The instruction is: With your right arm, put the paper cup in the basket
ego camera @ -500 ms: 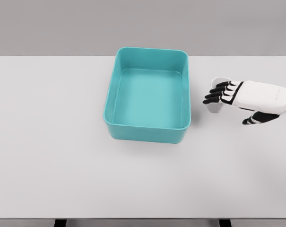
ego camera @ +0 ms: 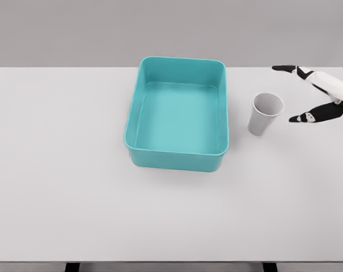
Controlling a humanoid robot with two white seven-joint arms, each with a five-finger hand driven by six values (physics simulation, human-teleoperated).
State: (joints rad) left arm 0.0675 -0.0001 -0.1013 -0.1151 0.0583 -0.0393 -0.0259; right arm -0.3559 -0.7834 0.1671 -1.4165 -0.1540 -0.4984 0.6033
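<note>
Head view: the paper cup (ego camera: 266, 113) stands upright on the white table (ego camera: 75, 187), right of centre in the frame, its open mouth facing up and nothing inside that can be seen. Just to its left sits the teal basket (ego camera: 138, 113), a rectangular tub near the frame's middle; cup and basket are close but not touching. Over at the right edge, the right hand (ego camera: 321, 93) comes in, fingers spread wide apart, one black-tipped finger (ego camera: 284, 68) reaching out high, the thumb (ego camera: 304, 118) lower down, pointing toward the cup. The hand is open and holds nothing; there is a clear gap between it and the cup. The cup is outside the basket.
</note>
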